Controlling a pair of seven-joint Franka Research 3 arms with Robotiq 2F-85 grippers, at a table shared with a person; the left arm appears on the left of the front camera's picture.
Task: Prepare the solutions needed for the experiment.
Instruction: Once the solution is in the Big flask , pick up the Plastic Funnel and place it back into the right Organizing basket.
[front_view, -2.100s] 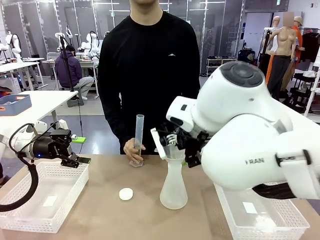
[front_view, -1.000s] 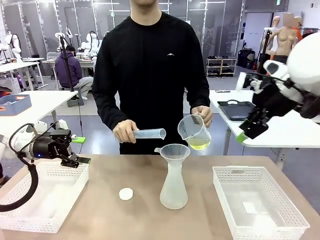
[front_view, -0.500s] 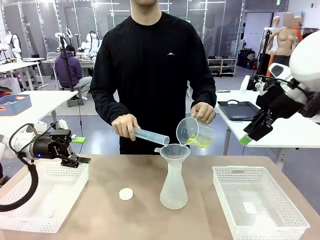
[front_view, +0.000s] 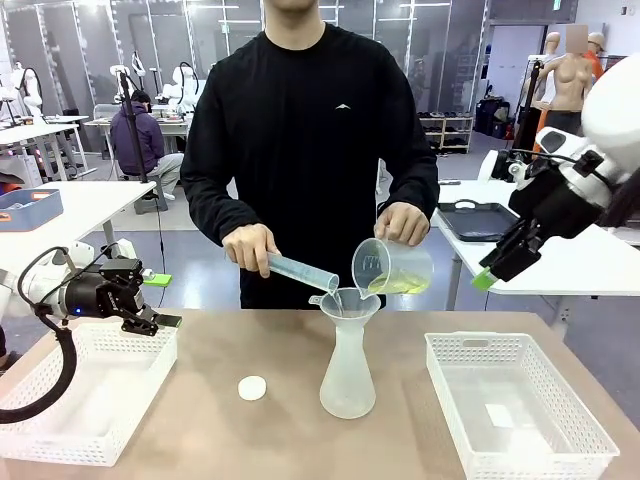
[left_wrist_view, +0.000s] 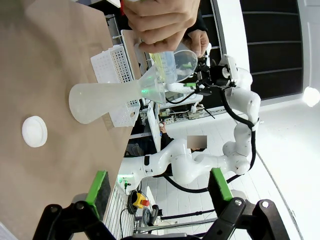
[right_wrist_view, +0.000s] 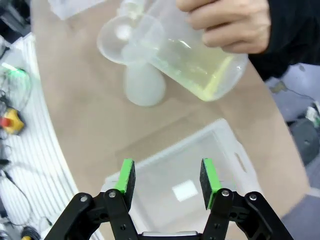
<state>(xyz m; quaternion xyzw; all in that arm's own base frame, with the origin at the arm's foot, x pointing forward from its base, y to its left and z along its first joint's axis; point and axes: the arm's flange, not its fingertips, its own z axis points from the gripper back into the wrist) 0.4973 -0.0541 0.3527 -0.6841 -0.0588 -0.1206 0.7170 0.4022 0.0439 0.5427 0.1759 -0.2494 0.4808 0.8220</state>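
solutions (front_view: 400, 286): yellow-green, in tilted beaker (front_view: 385, 262) over flask (front_view: 347, 385) | left gripper (left_wrist_view: 158, 180), right gripper (right_wrist_view: 166, 174): fingers released, empty

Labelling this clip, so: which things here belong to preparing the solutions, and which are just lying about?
In use: yellow-green solution, beaker, measuring cylinder, funnel, flask.
Lying about: white cap, left basket, right basket.
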